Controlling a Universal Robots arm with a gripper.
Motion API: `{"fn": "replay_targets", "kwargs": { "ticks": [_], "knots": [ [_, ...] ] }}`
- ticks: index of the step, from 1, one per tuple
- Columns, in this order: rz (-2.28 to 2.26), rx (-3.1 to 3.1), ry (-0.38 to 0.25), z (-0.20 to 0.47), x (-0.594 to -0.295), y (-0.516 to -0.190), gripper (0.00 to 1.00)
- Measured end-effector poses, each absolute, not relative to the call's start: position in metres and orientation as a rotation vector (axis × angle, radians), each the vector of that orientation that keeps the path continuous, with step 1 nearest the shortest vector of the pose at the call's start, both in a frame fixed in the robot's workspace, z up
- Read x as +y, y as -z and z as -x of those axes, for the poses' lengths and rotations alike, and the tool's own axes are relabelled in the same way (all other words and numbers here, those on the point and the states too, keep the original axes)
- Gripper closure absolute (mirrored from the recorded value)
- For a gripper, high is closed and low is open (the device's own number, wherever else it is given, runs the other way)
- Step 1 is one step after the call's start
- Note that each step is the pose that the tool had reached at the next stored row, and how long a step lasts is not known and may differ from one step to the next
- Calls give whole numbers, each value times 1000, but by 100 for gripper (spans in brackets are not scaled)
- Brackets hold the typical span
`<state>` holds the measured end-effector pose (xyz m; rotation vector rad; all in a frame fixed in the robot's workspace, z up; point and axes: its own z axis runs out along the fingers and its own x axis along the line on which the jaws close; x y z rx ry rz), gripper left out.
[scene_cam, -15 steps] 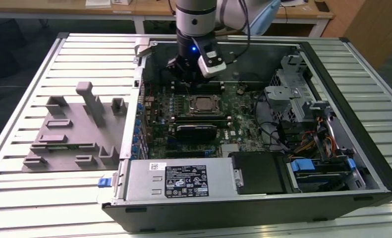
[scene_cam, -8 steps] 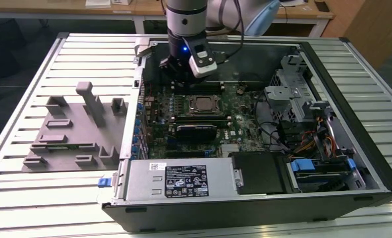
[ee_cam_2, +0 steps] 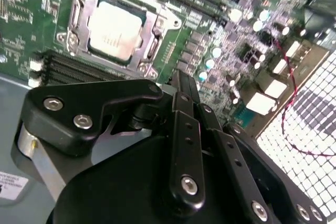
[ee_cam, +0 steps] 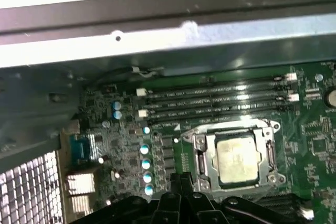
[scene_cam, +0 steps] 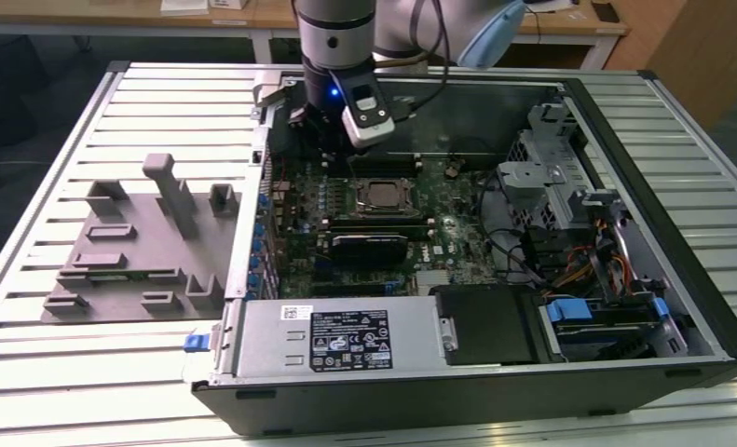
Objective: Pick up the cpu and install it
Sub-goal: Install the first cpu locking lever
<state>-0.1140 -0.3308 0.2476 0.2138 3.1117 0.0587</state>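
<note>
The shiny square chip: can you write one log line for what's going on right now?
silvery square metal-topped cpu: seated in metal-framed socket | black pincer: beside socket, holding nothing | green motherboard: inside open computer case

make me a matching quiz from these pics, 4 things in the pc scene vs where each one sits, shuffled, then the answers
Things:
1. cpu
2. grey fixture tray
3. power supply
4. gripper

Places:
A. on the table, to the exterior view's left of the case
B. in the metal-framed socket on the motherboard
C. along the near edge of the case in the exterior view
D. above the motherboard, beside the socket, holding nothing

Pairs: 1-B, 2-A, 3-C, 4-D
</note>
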Motion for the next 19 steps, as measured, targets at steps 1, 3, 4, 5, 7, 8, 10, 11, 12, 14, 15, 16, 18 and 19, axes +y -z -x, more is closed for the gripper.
{"fn": "replay_targets", "kwargs": {
  "ticks": [1,3,4,5,7,8,10,11,12,14,15,16,18,19],
  "knots": [
    [-214,3112,-72,115,-331,-248,89],
    [-214,3112,-98,116,-331,-248,89],
    [-214,3113,-111,117,-331,-248,89],
    [-215,3113,-126,118,-331,-248,89],
    [-215,3112,-164,119,-331,-247,89],
    [-215,3112,-184,120,-331,-247,89],
    [-216,3111,-225,120,-331,-247,89],
    [-216,3111,-241,120,-331,-247,89],
    [-216,3110,-255,121,-331,-247,89],
    [-216,3109,-288,121,-331,-247,89],
    [-217,3108,-303,121,-331,-247,89],
    [-217,3107,-319,121,-331,-247,89],
    [-217,3105,-353,121,-331,-247,89],
    [-217,3104,-364,122,-331,-247,89]
  ]
}}
